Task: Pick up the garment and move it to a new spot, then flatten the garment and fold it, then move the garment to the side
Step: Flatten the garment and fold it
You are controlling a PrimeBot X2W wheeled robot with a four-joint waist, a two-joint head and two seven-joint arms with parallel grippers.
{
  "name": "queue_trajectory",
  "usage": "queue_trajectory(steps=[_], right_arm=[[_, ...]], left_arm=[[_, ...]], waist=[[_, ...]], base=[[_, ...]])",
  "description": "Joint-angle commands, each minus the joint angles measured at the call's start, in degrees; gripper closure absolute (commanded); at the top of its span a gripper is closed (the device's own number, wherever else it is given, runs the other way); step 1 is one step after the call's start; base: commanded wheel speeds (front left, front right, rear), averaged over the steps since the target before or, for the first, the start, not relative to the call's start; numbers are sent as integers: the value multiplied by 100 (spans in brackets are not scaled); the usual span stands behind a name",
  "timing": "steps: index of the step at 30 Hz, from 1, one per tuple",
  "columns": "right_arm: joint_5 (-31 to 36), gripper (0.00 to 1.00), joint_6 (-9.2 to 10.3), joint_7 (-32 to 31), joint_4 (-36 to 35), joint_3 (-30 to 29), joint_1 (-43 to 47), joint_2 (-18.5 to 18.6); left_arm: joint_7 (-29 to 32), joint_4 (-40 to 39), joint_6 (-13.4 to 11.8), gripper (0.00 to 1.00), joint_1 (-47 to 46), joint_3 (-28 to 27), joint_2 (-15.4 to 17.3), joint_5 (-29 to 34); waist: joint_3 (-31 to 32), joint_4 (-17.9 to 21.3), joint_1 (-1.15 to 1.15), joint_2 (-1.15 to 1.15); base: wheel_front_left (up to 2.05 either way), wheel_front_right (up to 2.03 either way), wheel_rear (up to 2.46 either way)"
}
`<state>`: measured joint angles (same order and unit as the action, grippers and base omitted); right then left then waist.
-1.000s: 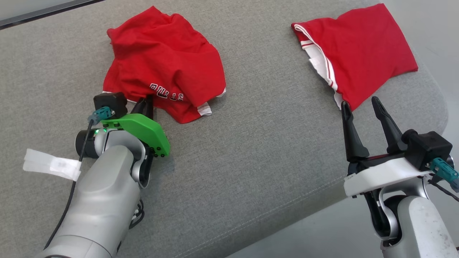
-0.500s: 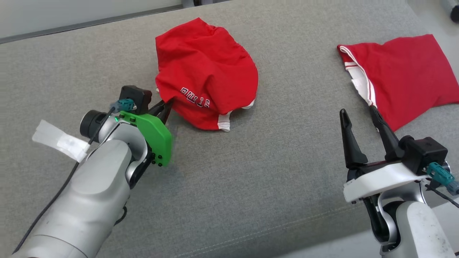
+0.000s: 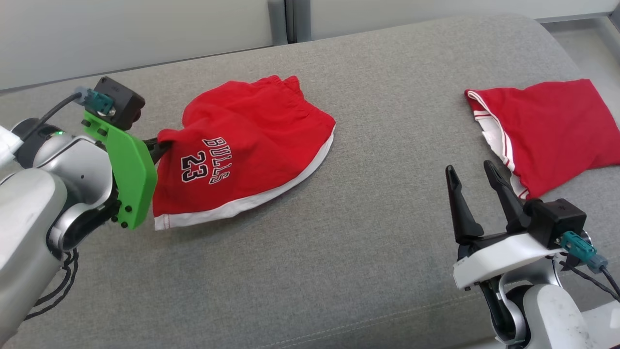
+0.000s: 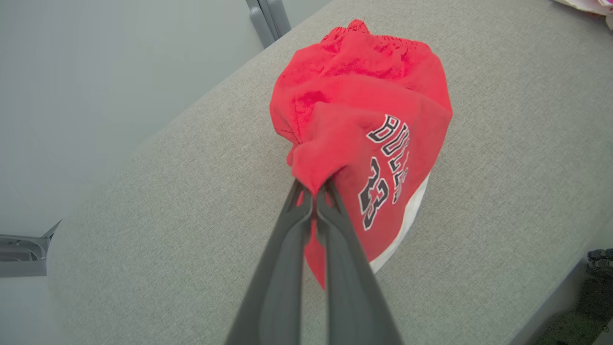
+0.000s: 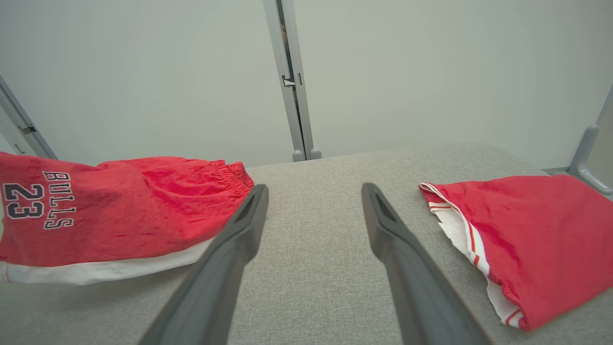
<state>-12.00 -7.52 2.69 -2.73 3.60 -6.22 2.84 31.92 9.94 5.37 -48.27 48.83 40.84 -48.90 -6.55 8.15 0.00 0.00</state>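
left gripper (image 4: 313, 194) is clamped on a bunched edge of the red shorts (image 3: 252, 140), which hang half lifted over the grey cushion (image 3: 339, 232); right gripper (image 3: 473, 175) stands wide and empty. carry them slowly, high enough that the hem, possibly dragging, clears the cushion

Garment (image 3: 242, 150) left on the cushion (image 3: 348, 242), folded cloth (image 3: 547, 131) right

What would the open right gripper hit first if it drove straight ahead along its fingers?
Probably the pale wall panels behind the cushion, between the red Bulls shorts and the folded red white-trimmed garment; the right gripper looks aimed past both, though depth is unclear.
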Motion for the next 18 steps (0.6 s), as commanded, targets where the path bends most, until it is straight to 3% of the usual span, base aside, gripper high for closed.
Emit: queue_trajectory(steps=[1, 12, 18], right_arm=[[-31, 0, 7, 34, 21, 47, -57, 11], [-29, 0, 7, 29, 94, 409, -465, 7], [-29, 0, 7, 23, 444, 585, -814, 7]], left_arm=[[144, -63, -111, 100, 144, -28, 104, -146], [99, 1121, -526, 100, 459, -358, 201, -659], [-94, 1867, -765, 100, 481, -484, 98, -690]], waist=[[-114, 143, 0, 0], [-681, 629, 0, 0], [-845, 550, 0, 0]], base=[[0, 0, 0], [0, 0, 0], [0, 0, 0]])
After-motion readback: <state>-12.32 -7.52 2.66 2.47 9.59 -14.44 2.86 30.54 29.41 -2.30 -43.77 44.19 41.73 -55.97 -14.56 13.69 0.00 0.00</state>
